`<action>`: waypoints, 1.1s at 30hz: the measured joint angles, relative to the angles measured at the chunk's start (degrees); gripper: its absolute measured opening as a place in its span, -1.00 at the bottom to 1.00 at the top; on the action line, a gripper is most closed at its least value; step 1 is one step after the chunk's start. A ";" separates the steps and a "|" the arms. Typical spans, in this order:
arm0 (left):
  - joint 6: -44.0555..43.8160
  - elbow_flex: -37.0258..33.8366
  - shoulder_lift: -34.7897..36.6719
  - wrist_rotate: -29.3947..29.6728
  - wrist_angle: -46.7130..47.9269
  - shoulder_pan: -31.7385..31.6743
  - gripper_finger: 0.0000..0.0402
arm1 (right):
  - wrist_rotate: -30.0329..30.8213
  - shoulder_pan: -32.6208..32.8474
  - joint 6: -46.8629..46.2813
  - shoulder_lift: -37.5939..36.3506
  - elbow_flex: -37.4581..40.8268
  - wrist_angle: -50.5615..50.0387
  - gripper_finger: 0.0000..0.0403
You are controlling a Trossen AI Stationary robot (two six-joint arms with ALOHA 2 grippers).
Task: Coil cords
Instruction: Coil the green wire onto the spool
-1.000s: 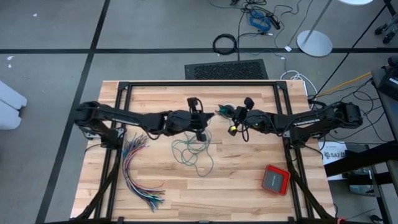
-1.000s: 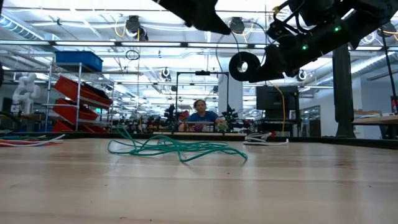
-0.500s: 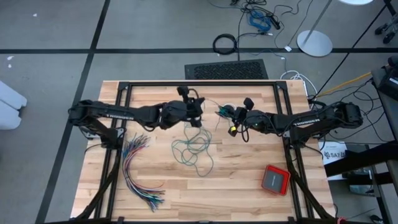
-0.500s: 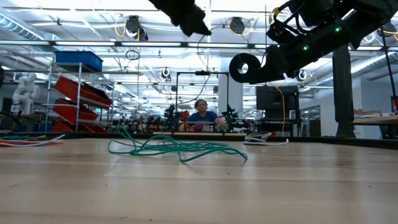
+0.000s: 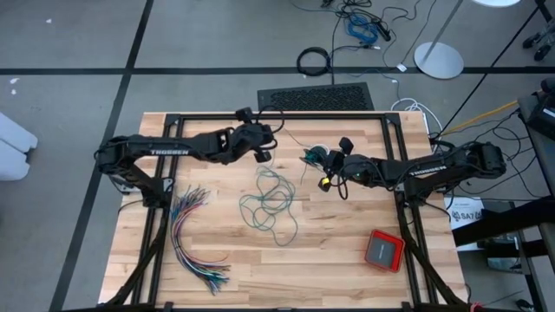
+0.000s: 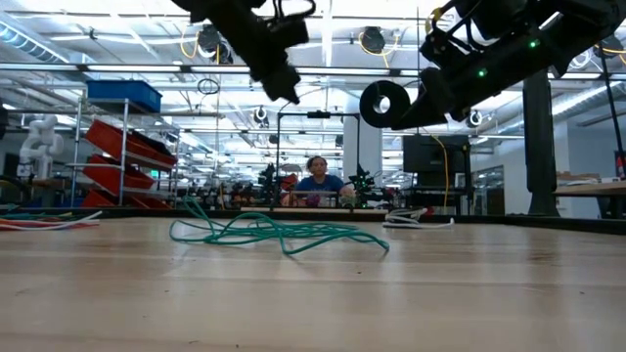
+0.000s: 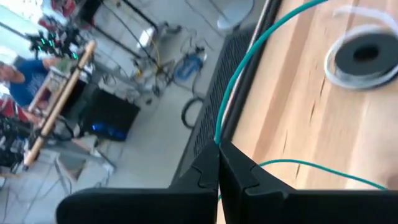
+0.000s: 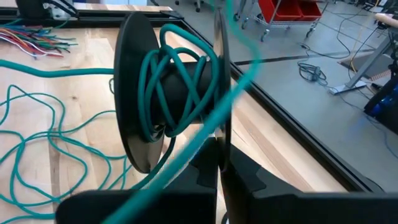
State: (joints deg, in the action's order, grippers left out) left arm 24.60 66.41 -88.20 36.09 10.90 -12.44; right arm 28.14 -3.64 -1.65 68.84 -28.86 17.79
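A teal-green cord lies in a loose tangle (image 5: 273, 206) on the wooden table's middle, also seen in the low view (image 6: 279, 233). One strand rises from it to my left gripper (image 5: 262, 147), which is shut on it above the table's far part. My right gripper (image 5: 330, 166) is shut on a black spool (image 8: 168, 87) whose hub carries several turns of the teal cord (image 8: 177, 74). It holds the spool above the table, right of the tangle. A blurred teal strand (image 8: 205, 118) crosses in front of the spool. My left gripper pinches a single strand of the teal cord (image 7: 216, 140) between its two fingertips. From there the strand runs on in a curve (image 7: 261, 37) above the table's far edge. My right gripper pinches the rim of the spool's thin flange (image 8: 219, 121) between its two fingers. The spool is lifted clear of the table, its axis about level.
A fanned bundle of many-coloured wires (image 5: 195, 243) lies at the near left. A red box (image 5: 384, 250) sits at the near right. A pale ring (image 7: 364, 56) lies on the table's far part. The black frame rails (image 5: 277, 117) edge the table.
My left gripper has gone toward the table's far edge and somewhat to the left, staying shut on the teal strand, and has turned as it went. The strand has been drawn along with it, away from the tangle. My right gripper and the spool have kept still.
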 joint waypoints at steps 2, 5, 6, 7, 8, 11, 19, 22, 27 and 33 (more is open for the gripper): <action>-1.22 -0.46 0.00 -0.52 1.98 -0.98 -1.00 | 0.00 0.00 0.00 -0.02 0.00 0.25 -1.00; -3.25 -1.55 0.00 -1.79 3.59 -2.33 -1.00 | 0.28 0.00 -0.09 -0.02 0.00 0.82 -1.00; -3.56 -2.17 -0.01 -1.93 3.61 -2.56 -1.00 | 0.38 0.00 -0.21 -0.02 0.00 1.07 -1.00; -3.93 -2.74 -0.02 -2.00 3.62 -2.77 -1.00 | 0.69 0.00 -0.43 -0.02 0.00 1.25 -1.00; -4.41 -3.30 -0.02 -2.11 3.62 -2.98 -1.00 | 1.01 0.00 -0.61 -0.02 0.00 1.31 -1.00; -5.00 -4.93 -0.04 -2.13 3.53 -3.20 -1.00 | 2.76 -0.03 -1.36 -0.02 0.00 0.92 -1.00; -3.83 -5.17 -0.11 -1.27 -3.18 -3.20 -1.00 | 2.14 -0.11 -1.77 -0.02 0.00 -1.12 -1.00; -2.75 -5.17 -0.11 -0.79 -5.50 -3.20 -1.00 | 2.03 -0.11 -1.80 -0.03 0.00 -1.65 -1.00; 0.32 -5.17 0.21 2.29 -8.20 -3.25 -1.00 | 2.03 -0.15 -2.25 -0.04 0.00 -3.46 -1.00; 3.46 -5.13 3.67 3.44 -14.30 -3.25 -1.00 | 1.90 -1.02 -2.95 -0.04 0.00 -5.45 -1.00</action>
State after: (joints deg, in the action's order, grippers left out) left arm 28.06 61.28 -84.54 39.53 -3.39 -15.68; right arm 30.04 -4.65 -4.60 68.79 -28.86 12.34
